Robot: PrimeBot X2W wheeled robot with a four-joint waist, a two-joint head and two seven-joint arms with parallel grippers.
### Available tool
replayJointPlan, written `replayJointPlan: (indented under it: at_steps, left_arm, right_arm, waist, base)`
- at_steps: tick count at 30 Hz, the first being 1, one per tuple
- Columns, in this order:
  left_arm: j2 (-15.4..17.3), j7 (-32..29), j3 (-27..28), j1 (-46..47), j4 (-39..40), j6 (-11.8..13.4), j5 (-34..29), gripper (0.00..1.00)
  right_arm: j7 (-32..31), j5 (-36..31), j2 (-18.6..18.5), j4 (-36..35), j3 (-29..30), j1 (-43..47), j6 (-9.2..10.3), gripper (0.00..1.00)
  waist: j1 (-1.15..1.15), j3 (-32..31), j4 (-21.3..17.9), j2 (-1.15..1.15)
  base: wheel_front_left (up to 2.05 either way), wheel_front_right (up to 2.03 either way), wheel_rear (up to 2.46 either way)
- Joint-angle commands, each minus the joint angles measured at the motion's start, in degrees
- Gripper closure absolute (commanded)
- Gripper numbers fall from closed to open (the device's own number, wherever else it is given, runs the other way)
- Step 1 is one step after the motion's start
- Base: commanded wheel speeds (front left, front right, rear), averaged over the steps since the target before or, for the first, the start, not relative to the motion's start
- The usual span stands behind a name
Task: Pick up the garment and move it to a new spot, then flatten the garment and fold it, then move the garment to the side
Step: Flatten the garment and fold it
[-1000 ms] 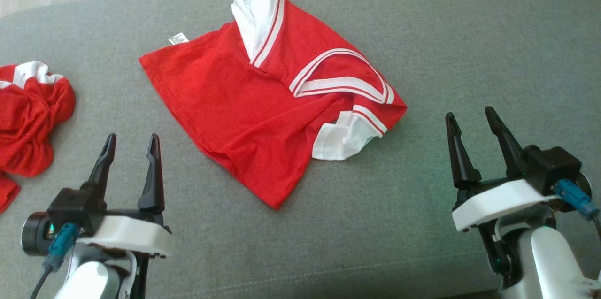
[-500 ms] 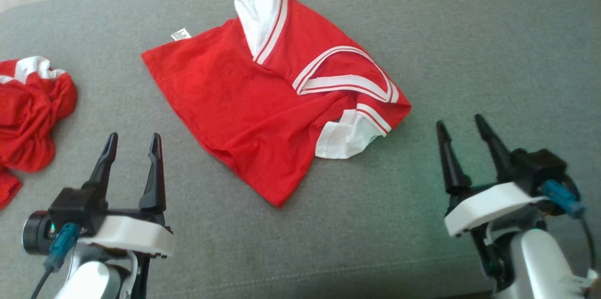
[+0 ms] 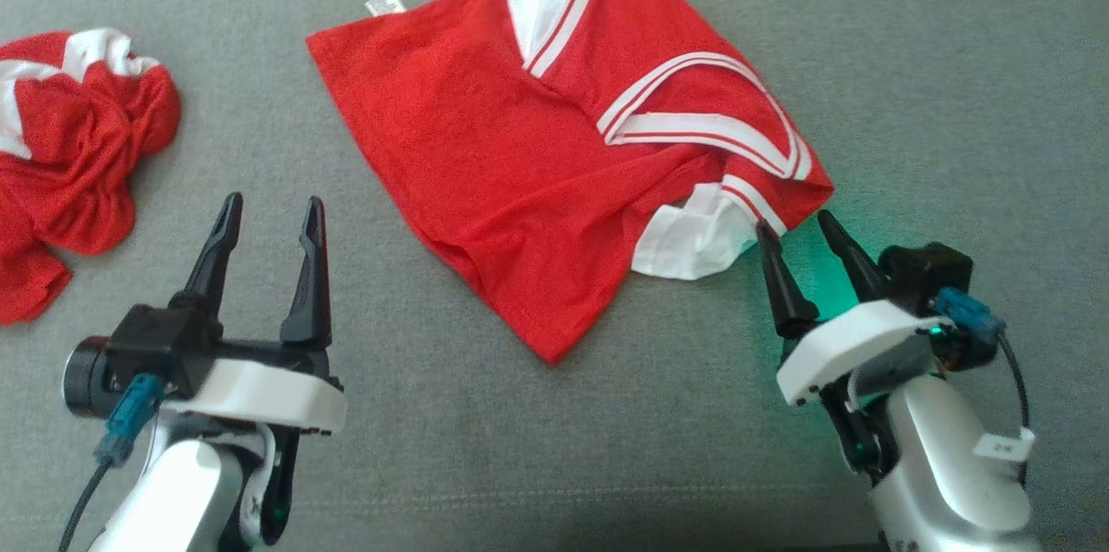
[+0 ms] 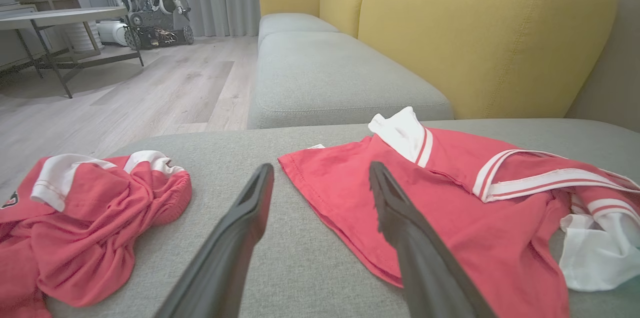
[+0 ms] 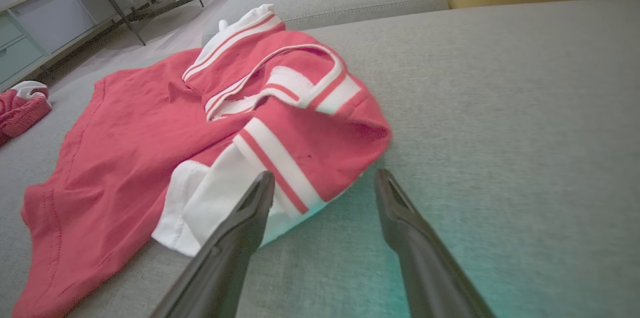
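We see the garment (image 3: pixel 520 153), a red top with white striped trim, lying loosely spread on the grey cushion (image 3: pixel 953 58). It is not flat. One white sleeve (image 3: pixel 693 240) is bunched at the garment's near right corner, the striped neckline is folded over its right half, and another white, striped part stands up at its far edge. A small white label (image 3: pixel 384 3) sticks out at the garment's far left corner.

Our right claw (image 3: pixel 793 223) is at the garment's near right corner, its two dark fingers spread apart with nothing between them. In the right wrist view, one finger crosses in front of the white sleeve and the other stands over bare cushion just beside the red hem. We cannot tell whether either tip touches the cloth. A green glow (image 3: pixel 832 275) falls on the cushion beside that corner of the garment.

Our left claw (image 3: pixel 273 205) is open too and holds nothing. It sits off the garment's near left edge, apart from the cloth, with its fingers pointing past that edge.

A second red garment (image 3: pixel 78 145) lies crumpled well to the left of the garment, with the left claw between the two. Beyond the garment's far edge, the left wrist view shows a yellow backrest (image 4: pixel 475 33) and a wooden floor (image 4: pixel 150 88).
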State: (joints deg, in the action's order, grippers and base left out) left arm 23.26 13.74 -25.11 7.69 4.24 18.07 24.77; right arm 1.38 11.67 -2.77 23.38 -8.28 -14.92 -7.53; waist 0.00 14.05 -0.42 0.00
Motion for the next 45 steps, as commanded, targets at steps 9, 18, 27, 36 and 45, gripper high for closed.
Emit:
replayJointPlan:
  at_steps: [9,18,27,36,45]
  left_arm:
    - [-0.06,1.01,2.85,3.96,-0.32,-1.17,-0.78,0.00]
    - [-0.73,1.19,3.70,3.87,-0.56,-1.56,-1.32,0.00]
    - [-1.38,1.24,4.18,4.48,-0.67,-2.42,-1.72,0.00]
    - [-2.13,1.25,3.80,7.21,-1.56,-4.12,-2.52,0.00]
    - [-2.51,1.25,4.03,8.19,-2.87,-5.21,-3.16,0.00]
  right_arm:
    - [3.34,1.85,-0.10,6.51,-2.81,-6.44,0.04,0.88]
    - [1.97,-3.86,-0.10,1.01,3.04,-6.23,0.04,1.00]
    - [-4.69,-7.42,-3.27,-6.91,11.17,-7.00,0.04,1.00]
    - [-5.77,-6.42,-8.08,2.72,14.47,-16.21,0.04,1.00]
    - [-1.86,-6.67,-8.71,13.13,13.66,-22.12,0.04,0.00]
  waist:
    - [0.00,1.71,1.34,0.00]
    - [0.00,1.74,0.47,0.00]
    - [0.00,2.87,-0.37,0.00]
    - [0.00,5.64,0.94,0.00]
    - [0.00,6.18,1.21,0.00]
  base:
    - [0.00,0.00,0.00]
    - [0.00,0.00,0.00]
    - [0.00,0.00,0.00]
    - [0.00,0.00,0.00]
    - [0.00,0.00,0.00]
